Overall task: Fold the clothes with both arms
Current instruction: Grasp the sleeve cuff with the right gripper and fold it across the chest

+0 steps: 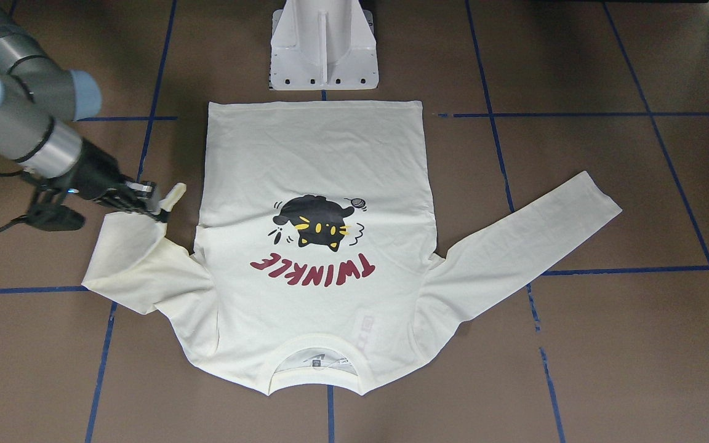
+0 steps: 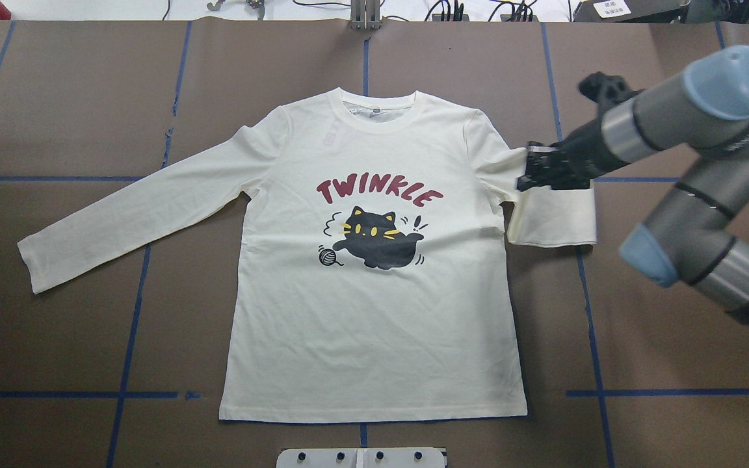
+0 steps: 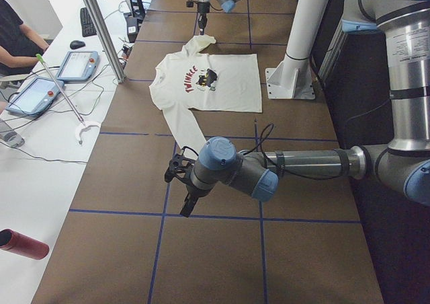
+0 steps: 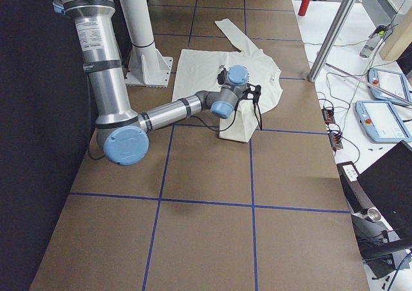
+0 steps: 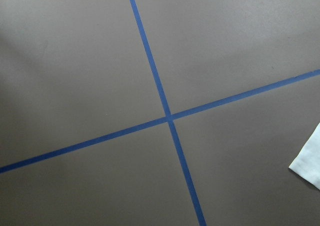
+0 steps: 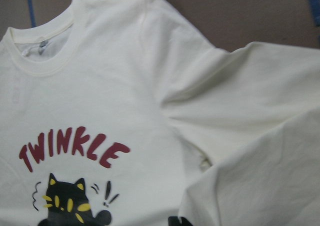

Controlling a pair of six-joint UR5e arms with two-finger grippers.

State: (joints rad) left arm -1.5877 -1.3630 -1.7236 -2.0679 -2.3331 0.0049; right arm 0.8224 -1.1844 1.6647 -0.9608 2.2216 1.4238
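The cream long-sleeved T-shirt (image 2: 374,312) lies flat, print side up, with the black cat and red "TWINKLE" showing; its collar points away from the robot. My right gripper (image 2: 530,172) is shut on the cuff end of the sleeve (image 2: 553,214) on my right. It holds that sleeve lifted and doubled back near the shoulder; in the front-facing view the gripper (image 1: 160,206) sits just left of the body. The other sleeve (image 2: 140,208) lies stretched out flat. My left gripper (image 3: 186,206) hovers above bare table beyond that sleeve's cuff (image 5: 310,161); I cannot tell whether it is open.
The white pedestal base (image 1: 324,46) stands just behind the shirt's hem. Blue tape lines (image 5: 167,117) cross the brown table. A side bench opposite the robot holds tablets (image 3: 33,95) and a red bottle (image 3: 23,243), with a seated operator there.
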